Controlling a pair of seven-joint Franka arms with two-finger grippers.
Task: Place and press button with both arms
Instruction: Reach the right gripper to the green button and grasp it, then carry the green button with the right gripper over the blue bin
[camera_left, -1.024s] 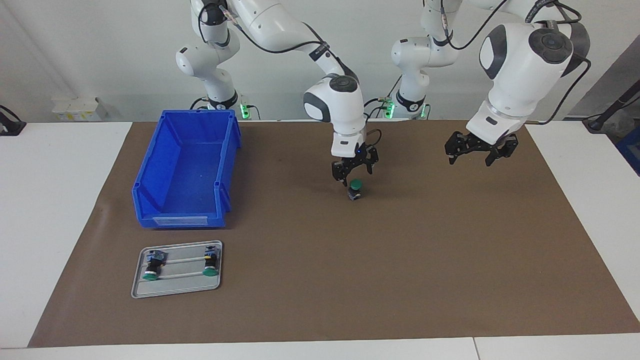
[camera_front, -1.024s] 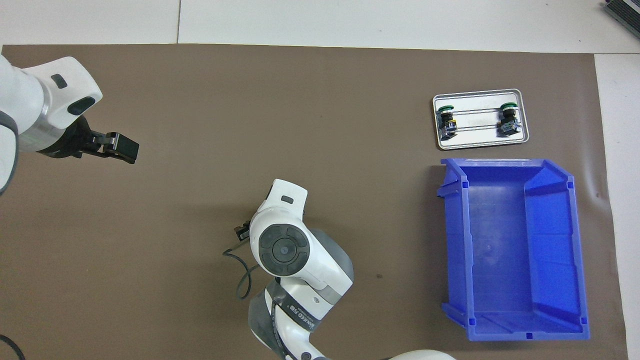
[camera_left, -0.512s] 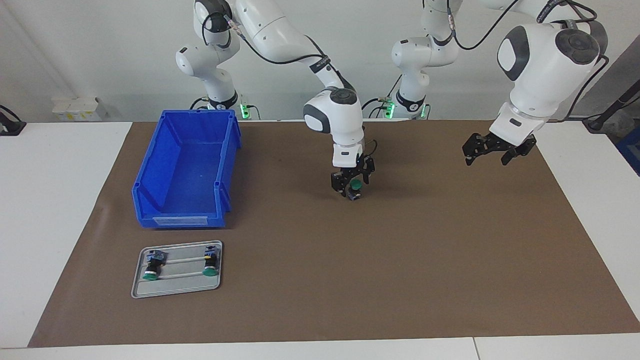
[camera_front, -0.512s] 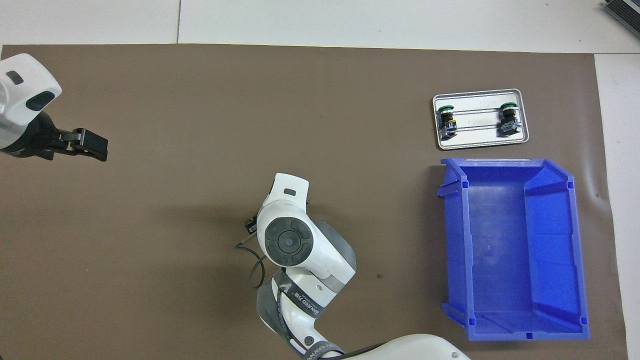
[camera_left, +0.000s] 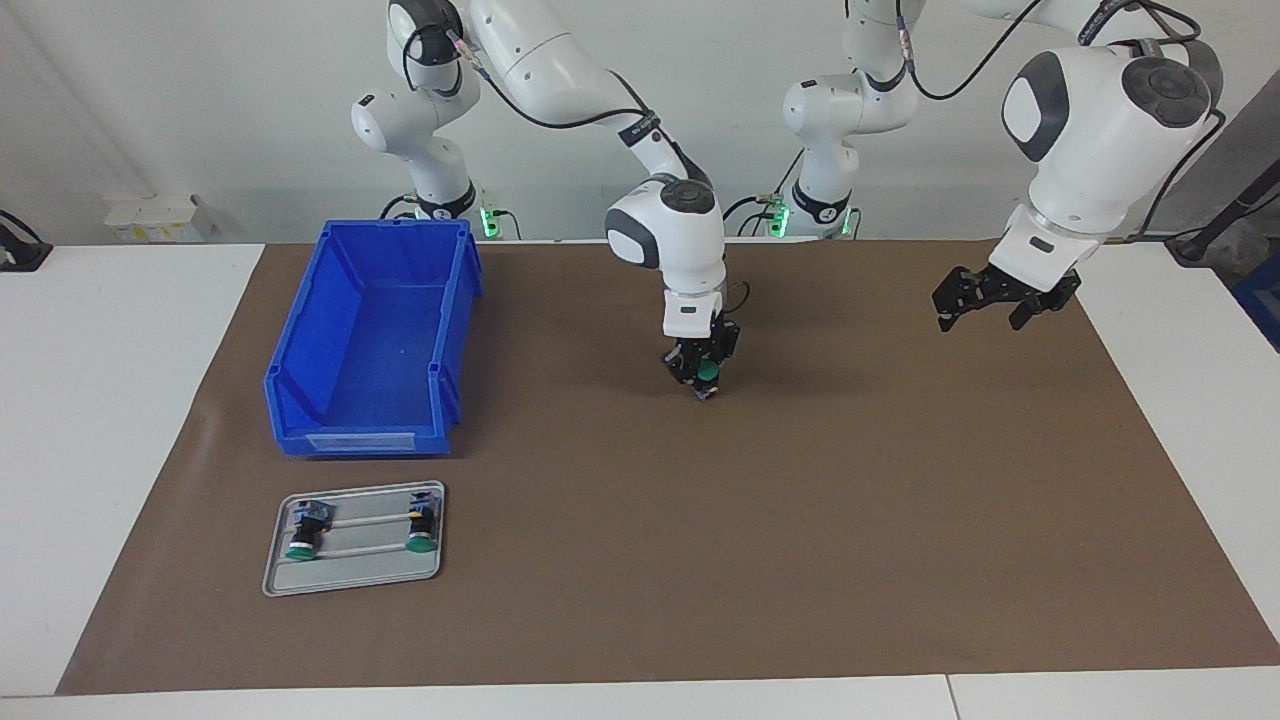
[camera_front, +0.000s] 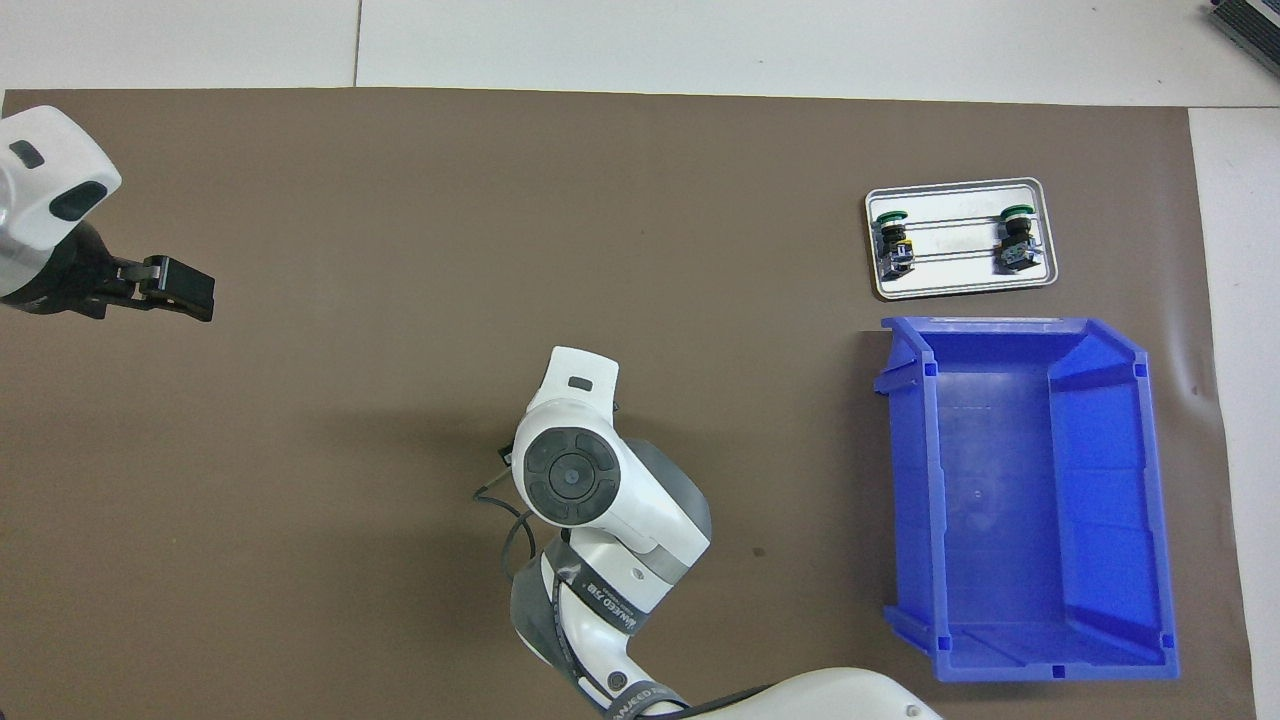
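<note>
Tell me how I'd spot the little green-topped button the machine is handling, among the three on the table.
Start at the big blue bin, then look along the brown mat toward its middle. There the right gripper is shut on the button, which stands upright. The other two buttons lie on their sides in the small metal tray, untouched.

bin (camera_left: 372, 340) nearer robots than tray (camera_left: 355, 575) | two buttons (camera_left: 362, 525) on tray, seemingly on their sides | mat (camera_left: 800, 520) under everything

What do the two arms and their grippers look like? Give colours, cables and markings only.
Both arms are glossy white with rounded grey joint caps and black cables clipped along the links. The right gripper and left gripper are small, black and skeletal. Printed lettering marks the right arm's grey wrist band.
</note>
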